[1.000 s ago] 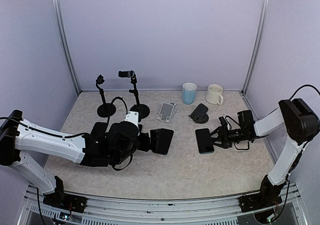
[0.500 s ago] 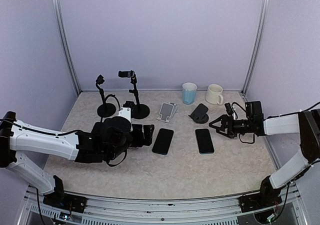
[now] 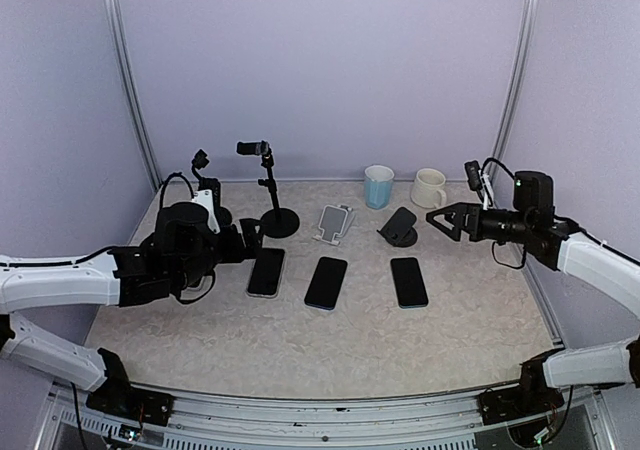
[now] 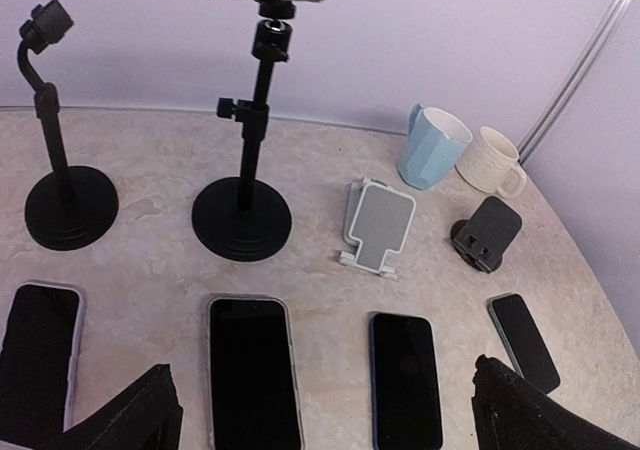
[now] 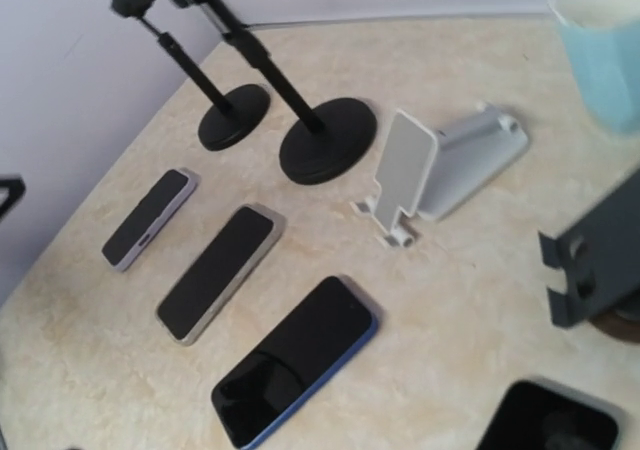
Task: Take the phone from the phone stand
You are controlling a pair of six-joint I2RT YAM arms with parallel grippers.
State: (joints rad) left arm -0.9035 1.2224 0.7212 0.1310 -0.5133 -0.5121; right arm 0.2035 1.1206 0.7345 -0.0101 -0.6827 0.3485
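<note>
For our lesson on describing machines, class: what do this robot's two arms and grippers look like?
The left arm and right arm have white link shells with bulky black joint housings. Thin black cables loop along the wrists. The left gripper and right gripper are black, with two angular fingers each.

Three dark rectangular phones lie flat and apart in a row across the middle of the frame: the left phone [image 3: 265, 271], the middle phone [image 3: 326, 282] and the right phone [image 3: 408, 281]. Above them stand a white folding phone stand [image 3: 334, 222] and a black wedge stand [image 3: 400, 227]. The left gripper [image 3: 250, 240] sits at centre left, by the left phone's upper end. The right gripper [image 3: 447, 220], jaws spread, hangs at centre right.
</note>
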